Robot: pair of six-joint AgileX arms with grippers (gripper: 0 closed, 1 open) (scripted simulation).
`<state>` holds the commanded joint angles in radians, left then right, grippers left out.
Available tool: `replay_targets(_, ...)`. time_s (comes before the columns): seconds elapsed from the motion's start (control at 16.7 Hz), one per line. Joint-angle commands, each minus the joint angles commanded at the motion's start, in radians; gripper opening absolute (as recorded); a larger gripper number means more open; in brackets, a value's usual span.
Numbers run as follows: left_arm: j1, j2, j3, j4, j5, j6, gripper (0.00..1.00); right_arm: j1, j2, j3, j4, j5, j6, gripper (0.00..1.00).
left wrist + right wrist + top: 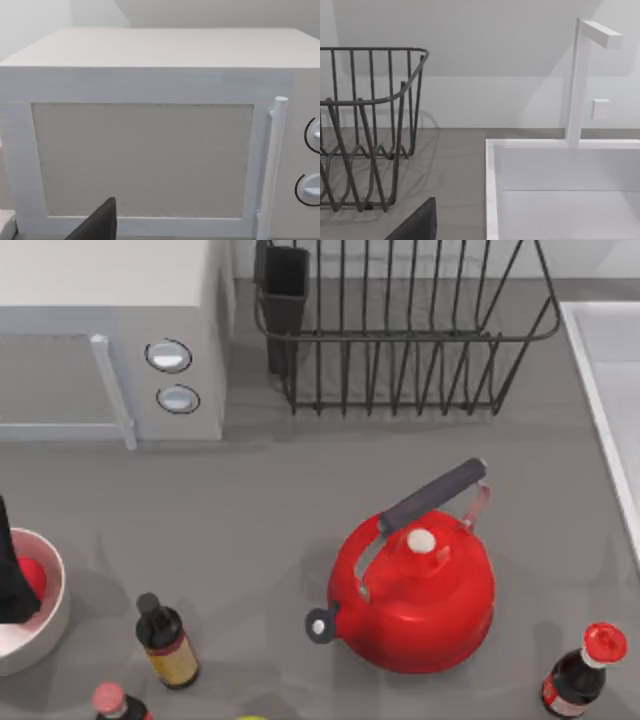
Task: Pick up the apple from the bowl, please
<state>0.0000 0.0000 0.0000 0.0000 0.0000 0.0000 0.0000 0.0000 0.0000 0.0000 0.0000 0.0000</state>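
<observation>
Heads up, your left gripper (14,585) is down inside the bowl (52,615) at the table's left edge, right beside the apple (34,575), which sits in the bowl's far half; from above you can't tell whether the jaws are wide, narrow or already on the fruit, and the left wrist view just faces the microwave (150,145), so no help there.

What could bite you: the apple is round and glossy, so an off-centre pinch could squirt it up the bowl wall; the bowl looks light and sits at the edge of the table, so a dragging lift might tip or shove it; the dark sauce bottle (167,638) stands just beside the bowl, and a sideways swing out could knock it over.

Farther out, the red kettle (415,590) and the wire dish rack (400,325) are well apart from the work.

Labels: the bottle's yellowish label isn't readable; nothing legible on the microwave dials (168,356) either.
</observation>
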Motion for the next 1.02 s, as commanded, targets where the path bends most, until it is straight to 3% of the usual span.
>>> replay_targets(0.42,0.002,0.162,0.135,-0.13,0.0,0.005,1.0,0.0,0.0,0.0,0.0,0.0,0.0,1.0)
replay_targets(1.02,0.013,1.037,0.728,-0.702,0.0,0.026,1.0,0.0,0.0,0.0,0.0,0.0,0.0,1.0)
